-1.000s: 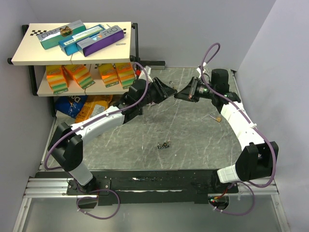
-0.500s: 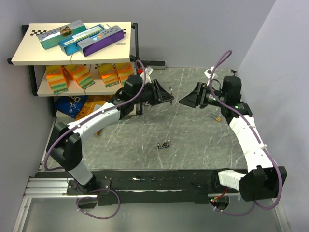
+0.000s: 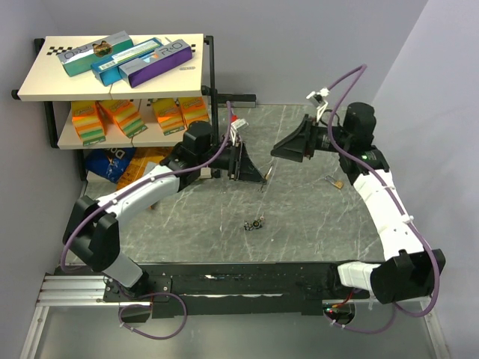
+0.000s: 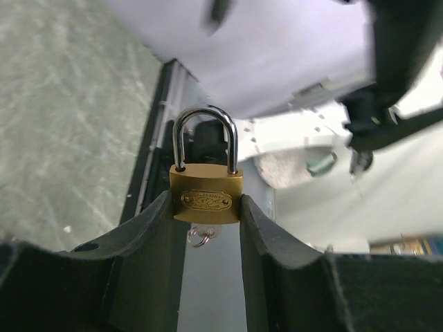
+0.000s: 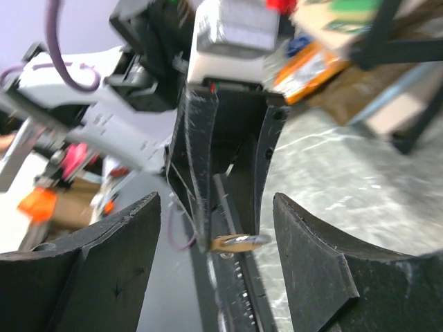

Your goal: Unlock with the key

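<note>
My left gripper is shut on a small brass padlock, pinched by its sides with the steel shackle pointing away from the wrist. A silver key with a ring pokes out under the padlock's body. From above, the left gripper tilts down over the table's middle. My right gripper hovers open a short way to its upper right, touching nothing. In the right wrist view the padlock shows edge-on between the left fingers, ahead of my open right gripper.
A small dark metal cluster lies on the marble table in front of the arms. Another small brass padlock lies at the right. A two-level shelf with boxes stands at the back left, snack bags below it.
The right gripper opened and rose. The left arm swung its gripper, padlock still in it, nearer.
</note>
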`<state>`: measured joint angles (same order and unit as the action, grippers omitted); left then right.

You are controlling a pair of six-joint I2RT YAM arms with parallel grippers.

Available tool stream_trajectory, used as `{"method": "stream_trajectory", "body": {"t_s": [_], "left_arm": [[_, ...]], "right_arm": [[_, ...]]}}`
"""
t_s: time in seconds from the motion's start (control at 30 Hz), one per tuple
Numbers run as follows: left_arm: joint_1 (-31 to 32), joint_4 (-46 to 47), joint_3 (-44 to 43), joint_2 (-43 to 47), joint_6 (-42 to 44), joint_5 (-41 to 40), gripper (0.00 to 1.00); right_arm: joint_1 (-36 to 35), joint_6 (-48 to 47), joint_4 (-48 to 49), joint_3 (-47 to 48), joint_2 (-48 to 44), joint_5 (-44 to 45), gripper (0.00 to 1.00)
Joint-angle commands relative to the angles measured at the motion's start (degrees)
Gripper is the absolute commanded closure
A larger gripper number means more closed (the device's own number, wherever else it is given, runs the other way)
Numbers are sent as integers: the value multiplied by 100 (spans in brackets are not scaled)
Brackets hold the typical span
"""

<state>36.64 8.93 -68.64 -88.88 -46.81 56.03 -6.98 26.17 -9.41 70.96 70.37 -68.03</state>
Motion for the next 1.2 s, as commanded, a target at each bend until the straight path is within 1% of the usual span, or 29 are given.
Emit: {"method": "stream_trajectory", "body": {"t_s": [0.0, 0.1, 0.33, 0.43, 0.47, 0.57, 0.67, 0.93, 0.97, 1.07, 1.1, 1.13, 1.17], "left_arm": [[1, 1023, 44, 389, -320, 901, 99], [1, 1076, 26, 415, -426, 962, 99], [-8, 1208, 96, 477, -496, 954, 99], [-26, 1269, 149, 494, -513, 822, 99], [-34, 1382, 167, 512, -548, 787, 99], [-43, 1821, 281, 539, -803, 681, 99], [-43, 1902, 316, 538, -900, 629, 99], [-43, 2034, 378, 600, -988, 523, 99], [-43, 2060, 387, 600, -1006, 479, 99], [-43, 1885, 369, 583, -901, 348, 99], [-43, 1745, 326, 600, -700, 295, 99], [-43, 1378, 290, 591, -576, 225, 99], [-43, 1157, 246, 600, -419, 137, 99]], "right_arm": [[-382, 212, 589, 50, 100, -615, 28], [-497, 239, 572, -64, 109, -694, 28], [-620, 46, 203, -109, 117, -826, 31], [-646, 28, 141, -91, 152, -931, 38], [-655, 11, 115, -91, 153, -949, 43], [-681, -182, -148, -65, 179, -940, 48], [-699, -340, -368, -65, 197, -949, 53], [-752, -552, -597, -117, 188, -940, 55], [-752, -561, -615, -135, 179, -923, 57], [-743, -596, -711, -144, 144, -826, 64], [-743, -605, -790, -135, 126, -748, 66], [-752, -613, -825, -100, 144, -703, 70], [-743, -613, -869, -74, 153, -651, 72]]}}
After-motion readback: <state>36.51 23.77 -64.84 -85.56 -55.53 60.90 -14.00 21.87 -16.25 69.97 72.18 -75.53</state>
